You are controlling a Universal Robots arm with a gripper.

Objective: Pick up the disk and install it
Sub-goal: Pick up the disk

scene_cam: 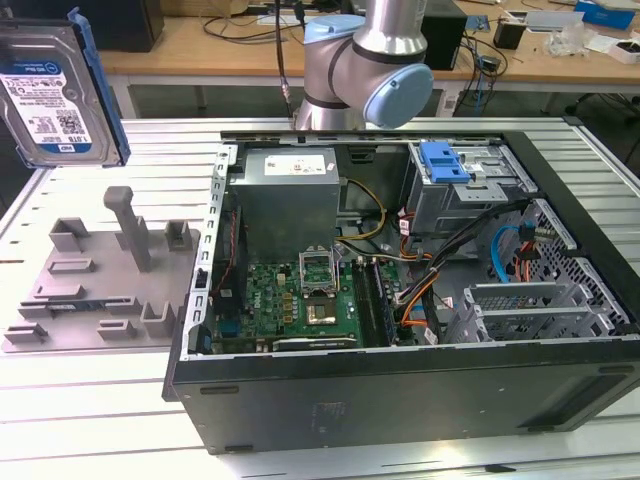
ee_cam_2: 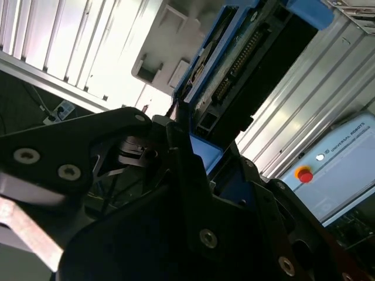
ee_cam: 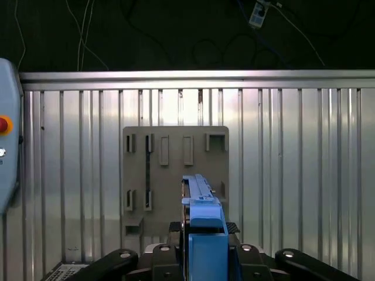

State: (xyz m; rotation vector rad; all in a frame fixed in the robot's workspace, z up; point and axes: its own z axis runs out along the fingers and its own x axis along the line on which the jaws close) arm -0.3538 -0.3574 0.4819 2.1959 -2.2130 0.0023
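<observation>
Held the disk high above the grey fixture plate, well apart from the open computer case, with gripper fingers clamped on its blue frame; judged rigid, dense, shock-sensitive, best gripped by that frame.

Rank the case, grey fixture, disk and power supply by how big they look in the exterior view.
1. case
2. grey fixture
3. disk and power supply: they look about alike. The disk seems nearer the camera, so I won't rank them.
</observation>
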